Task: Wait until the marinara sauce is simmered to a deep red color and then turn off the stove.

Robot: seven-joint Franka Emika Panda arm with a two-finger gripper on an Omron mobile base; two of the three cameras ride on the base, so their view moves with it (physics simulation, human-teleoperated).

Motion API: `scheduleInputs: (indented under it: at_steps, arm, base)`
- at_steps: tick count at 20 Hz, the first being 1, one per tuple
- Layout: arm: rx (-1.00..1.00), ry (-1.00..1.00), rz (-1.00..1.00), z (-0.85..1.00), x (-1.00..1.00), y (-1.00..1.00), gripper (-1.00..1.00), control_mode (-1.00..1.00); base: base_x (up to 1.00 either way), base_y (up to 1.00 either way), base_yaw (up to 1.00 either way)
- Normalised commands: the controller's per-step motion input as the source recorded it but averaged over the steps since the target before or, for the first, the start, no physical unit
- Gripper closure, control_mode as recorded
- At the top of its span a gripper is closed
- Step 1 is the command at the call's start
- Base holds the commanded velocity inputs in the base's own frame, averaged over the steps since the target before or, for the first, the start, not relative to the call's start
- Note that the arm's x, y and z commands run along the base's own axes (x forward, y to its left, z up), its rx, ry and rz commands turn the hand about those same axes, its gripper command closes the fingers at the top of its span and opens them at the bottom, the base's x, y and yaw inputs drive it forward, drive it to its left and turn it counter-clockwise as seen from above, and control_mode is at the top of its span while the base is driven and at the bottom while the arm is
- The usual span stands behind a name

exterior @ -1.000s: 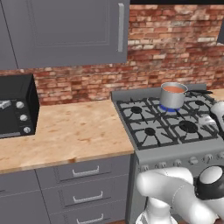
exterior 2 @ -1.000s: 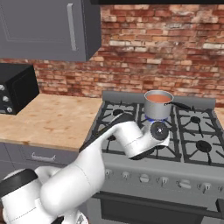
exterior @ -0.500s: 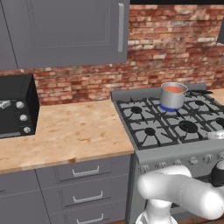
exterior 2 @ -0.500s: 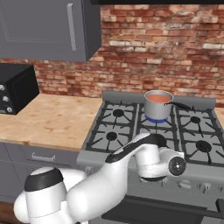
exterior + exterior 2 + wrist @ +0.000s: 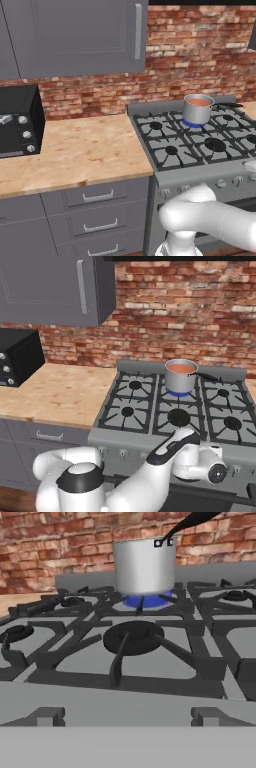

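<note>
**Pan on a lit rear burner, hand low at the stove front**

Your stove point(image 5: 150, 428) fills the lower right of the left base view and the lower centre of the right base view. On its middle rear burner sits the saucepan point(image 5: 145, 565), a blue flame point(image 5: 147, 601) under it; in the hand view it stands upper centre, well beyond the camera across the black grates point(image 5: 132, 637). The marinara sauce point(image 5: 181, 369) inside reads orange-red. Your hand sits low at the stove's front edge, right of centre in the right base view; you cannot tell whether the fingers are apart or together. No writing or brand is legible anywhere.
</note>
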Motion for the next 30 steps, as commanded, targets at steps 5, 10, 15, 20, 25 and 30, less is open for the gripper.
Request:
scheduleInputs:
  at_steps: [5, 10, 15, 20, 25, 30]
  arm:
    - [0.00, -0.02, 0.01, -0.35, 0.00, -0.18, -1.00, -1.00]
    - [-0.05, -0.11, 0.00, -0.29, 0.00, -0.08, -1.00, -1.00]
    - [-0.05, -0.17, 0.03, -0.24, -0.01, -0.11, -1.00, -1.00]
    - [-0.01, -0.17, 0.04, -0.29, -0.02, -0.34, -1.00, -1.00]
    - [-0.02, -0.18, 0.05, -0.30, -0.12, -0.38, -1.00, -1.00]
    - [-0.04, -0.18, 0.00, -0.08, -0.38, -0.13, -1.00, -1.00]
  base:
    - [0.00, 0.00, 0.00]
    - [0.00, 0.00, 0.00]
    - [0.00, 0.00, 0.00]
    - [0.00, 0.00, 0.00]
    - [0.00, 0.00, 0.00]
    - [0.00, 0.00, 0.00]
